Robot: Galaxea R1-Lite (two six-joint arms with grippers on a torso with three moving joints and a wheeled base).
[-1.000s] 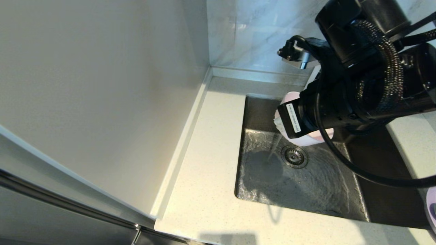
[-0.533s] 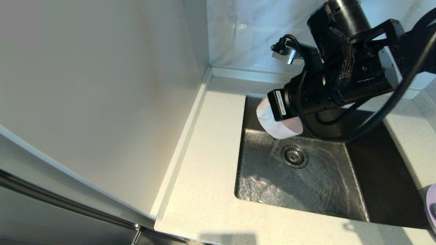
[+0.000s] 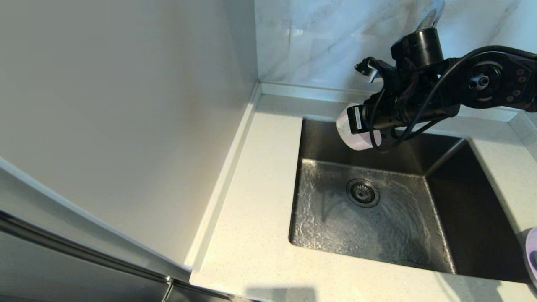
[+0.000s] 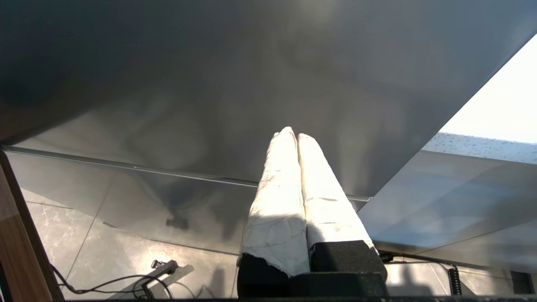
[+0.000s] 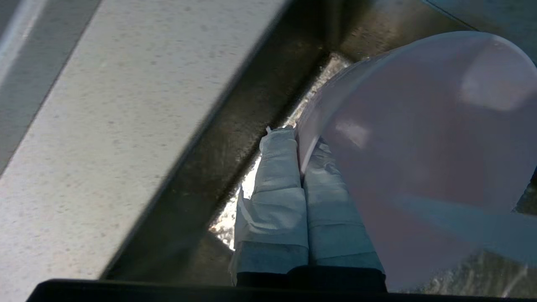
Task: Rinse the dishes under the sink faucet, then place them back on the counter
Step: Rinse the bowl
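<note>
My right gripper is shut on the rim of the pale pink bowl, one finger inside and one outside. In the head view the bowl hangs tipped on its side over the back left of the sink, with the right gripper mostly hidden behind the wrist. Water ripples across the basin floor around the drain. The faucet shows only as a chrome curve behind the arm. The lavender plate peeks in at the right edge. The spoon is out of view. My left gripper is shut and empty, held still.
The cream counter runs left of and in front of the sink, bounded by a tall pale side panel on the left and the marble wall behind. The left wrist view shows a grey panel and tiled floor.
The right arm has drawn back and away from the head camera, carrying the bowl toward the sink's back edge. The stream seen below the bowl is now out of sight.
</note>
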